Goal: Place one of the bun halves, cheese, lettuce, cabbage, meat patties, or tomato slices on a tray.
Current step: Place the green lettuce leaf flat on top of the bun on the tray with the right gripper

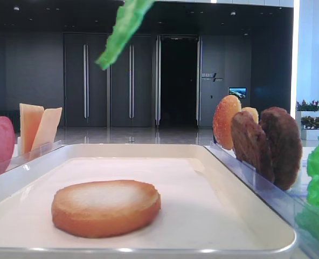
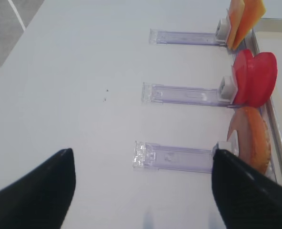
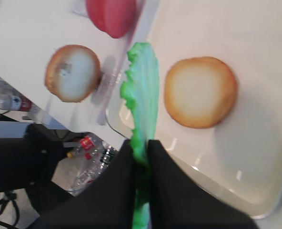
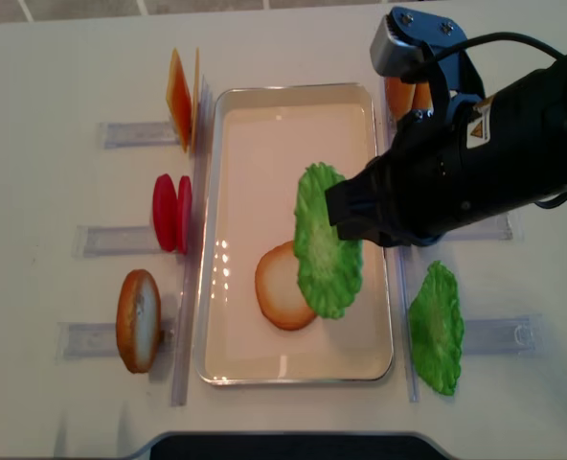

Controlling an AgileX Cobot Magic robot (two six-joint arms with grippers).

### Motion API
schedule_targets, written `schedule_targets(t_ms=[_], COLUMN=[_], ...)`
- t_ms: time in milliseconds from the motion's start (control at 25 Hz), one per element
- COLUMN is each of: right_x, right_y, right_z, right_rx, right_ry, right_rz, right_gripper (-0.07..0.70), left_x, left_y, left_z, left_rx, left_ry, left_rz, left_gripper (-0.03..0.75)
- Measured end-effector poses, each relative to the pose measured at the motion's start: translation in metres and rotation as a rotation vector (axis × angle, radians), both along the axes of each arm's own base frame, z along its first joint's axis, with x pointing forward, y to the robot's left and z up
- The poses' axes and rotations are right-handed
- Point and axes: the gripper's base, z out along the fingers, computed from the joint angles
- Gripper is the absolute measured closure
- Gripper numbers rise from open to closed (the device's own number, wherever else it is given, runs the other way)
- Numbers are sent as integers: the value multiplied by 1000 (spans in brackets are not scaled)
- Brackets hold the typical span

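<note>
Two black fingers of my right end effector (image 3: 141, 152) are pinched shut on the lettuce (image 4: 326, 241), which hangs above the tray (image 4: 293, 362) beside the bun half (image 4: 280, 287) lying flat in it. My left end effector (image 2: 141, 191) stands open over the surface (image 2: 84, 71), holding nothing. Another lettuce leaf (image 4: 435, 329) stands right of the tray; tomato slices (image 4: 171, 213) and cheese (image 4: 180, 98) stand left.

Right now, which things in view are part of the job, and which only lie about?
In use:
- lettuce, pinched by the right fingers
- tray
- bun half already on the tray

Lying about:
- second lettuce leaf
- tomato slices
- cheese
- meat patties
- clear holders
</note>
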Motion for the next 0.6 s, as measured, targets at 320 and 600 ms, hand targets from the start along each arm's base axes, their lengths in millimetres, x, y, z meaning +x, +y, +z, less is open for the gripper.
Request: schedule_targets(t_ms=[320,600], right_x=[12,23], right_y=[27,48], right_z=[-11,-25], right_rx=[170,300], right_ry=[11,8], right_rz=[83,155], right_gripper=[569,569], left_x=[0,0], left_y=[0,0], left_z=[0,0], left_rx=[0,0], left_ry=[0,0], left_rz=[0,0], left_gripper=[24,24])
